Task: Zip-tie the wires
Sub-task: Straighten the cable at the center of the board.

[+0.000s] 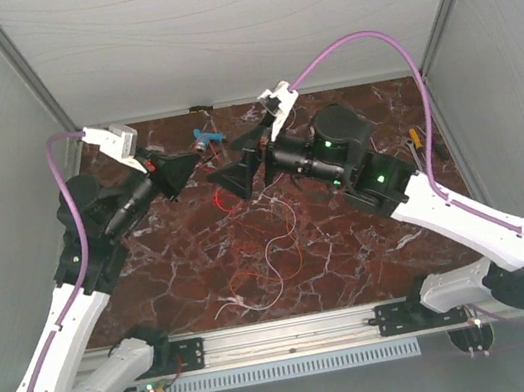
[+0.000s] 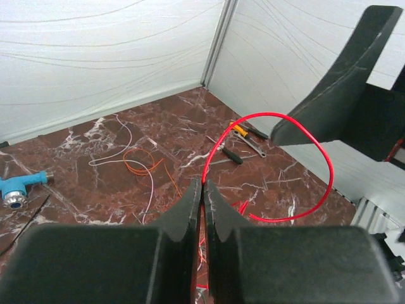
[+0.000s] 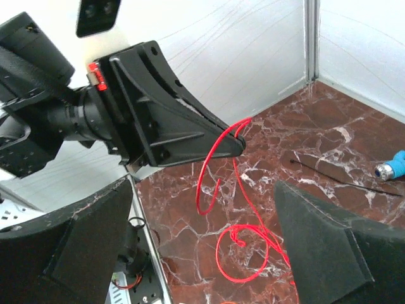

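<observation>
My left gripper (image 2: 204,183) is shut on a thin red wire (image 2: 319,152), which leaves the fingertips and curls in a wide loop to the right. The right wrist view shows that same left gripper (image 3: 235,140) with the red wire (image 3: 201,183) hanging from its tip and coiling on the marble below. My right gripper (image 3: 202,253) stands open, facing the left one, its fingers (image 3: 329,240) on either side of the coil and touching nothing. Orange and white wires (image 2: 142,161) lie loose on the table; from above the wires (image 1: 276,244) spread across the middle.
A blue-and-white plastic piece (image 1: 206,135) lies near the back wall. Small hand tools (image 2: 243,136) rest at the table's right side. A thin black strip (image 3: 329,174) lies on the marble. White walls enclose the table (image 1: 355,261), and a metal rail (image 1: 296,330) runs along the front.
</observation>
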